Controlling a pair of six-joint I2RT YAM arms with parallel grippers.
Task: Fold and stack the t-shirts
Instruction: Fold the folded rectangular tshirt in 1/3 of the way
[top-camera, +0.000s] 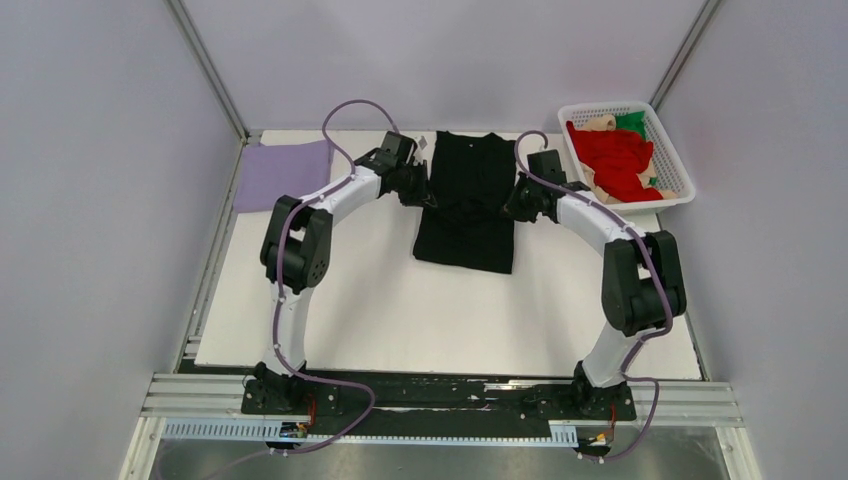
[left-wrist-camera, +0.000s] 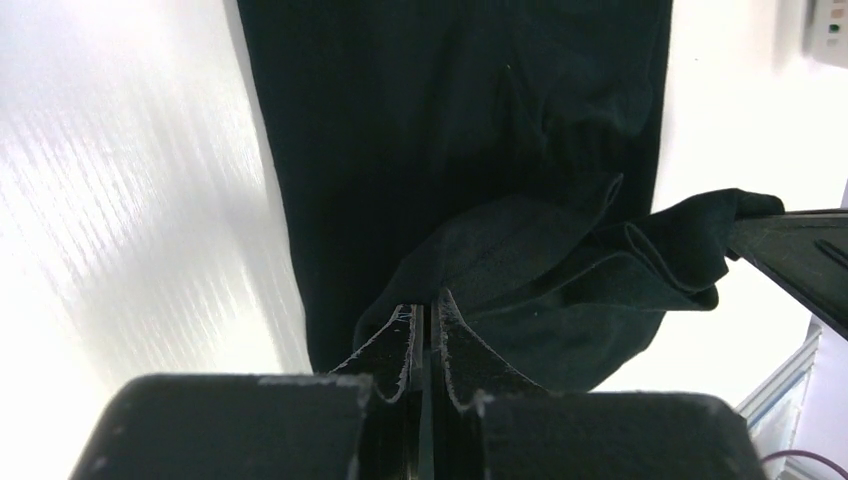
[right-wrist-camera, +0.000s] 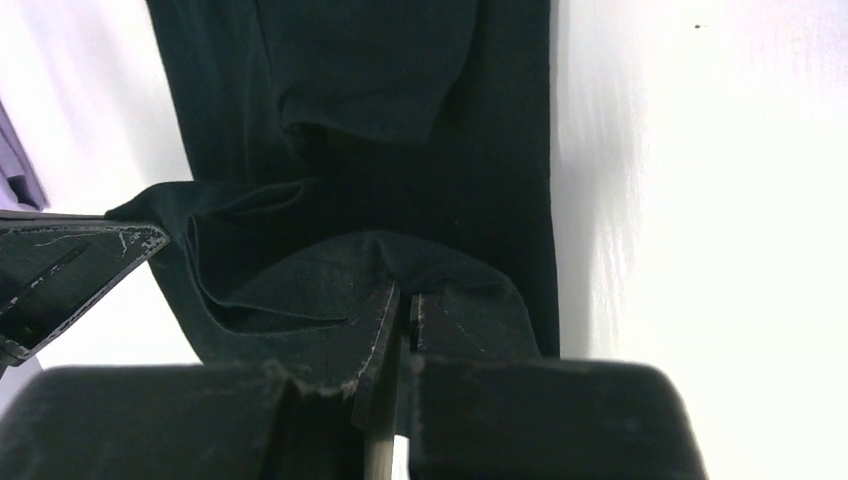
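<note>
1. Workpiece: the large black soft cloth t-shirt (top-camera: 467, 200) lies lengthwise on the white table top (top-camera: 380, 310), midway between the two arms. It is laid as a narrow strip, with its sides apparently folded in.
2. Left gripper (left-wrist-camera: 427, 305): the jaws are pressed together on a raised pleat of black cloth at the strip's left edge, about mid-length.
3. Right gripper (right-wrist-camera: 404, 300): the jaws are likewise clamped on a pleat at the opposite edge. Each wrist view shows the other gripper's finger with cloth at its tip.
4. Arm pose: both arms reach forward from their bases with elbows high and bowed outward. The forearms angle inward, so the wrists face each other across the shirt, fingers low at the cloth.
5. Step in hand (judgement): letting go of the pinched cloth at the strip's sides.
   - Open both grippers to release the cloth, then grip again.


6. Remaining items:
   - The folded lavender cloth t-shirt (top-camera: 285, 172) lies at the far left corner, well apart, and is probably the stack site.
   - The red t-shirt (top-camera: 615, 160), green t-shirt (top-camera: 632, 120) and beige t-shirt (top-camera: 598, 124) lie crumpled in the white plastic lattice basket (top-camera: 676, 158) at far right.
</note>
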